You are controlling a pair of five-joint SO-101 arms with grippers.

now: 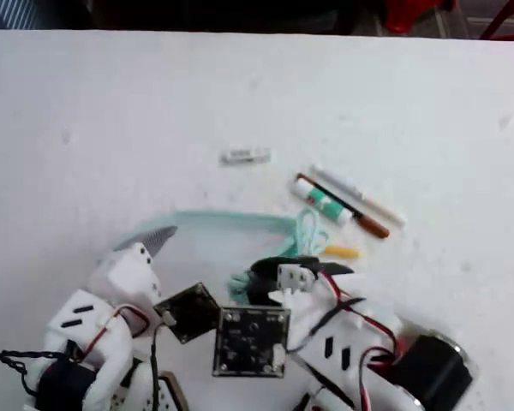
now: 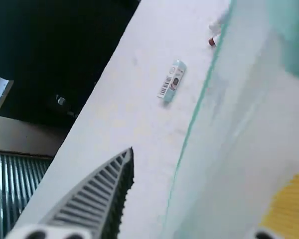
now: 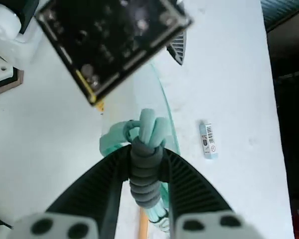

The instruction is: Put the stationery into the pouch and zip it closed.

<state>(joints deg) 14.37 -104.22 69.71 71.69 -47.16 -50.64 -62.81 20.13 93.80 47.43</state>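
A: Biggest worry?

B: The pouch (image 1: 214,235) lies flat near the arms, with the right gripper (image 3: 147,155) clamped on the teal cord (image 3: 148,127) at its right end. A pull now likely drags the whole pouch. The left gripper (image 1: 150,246) has its fingers apart astride the left edge, pinning nothing.

A: And the stationery?

B: The pens (image 1: 347,201) lie far right and the eraser (image 1: 244,156) beyond the far edge, all outside. Zipping first would shut them out, and the flat eraser may slip a pinch.

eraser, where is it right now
In the high view the eraser lies alone on the table, just beyond the pouch and left of the pens.
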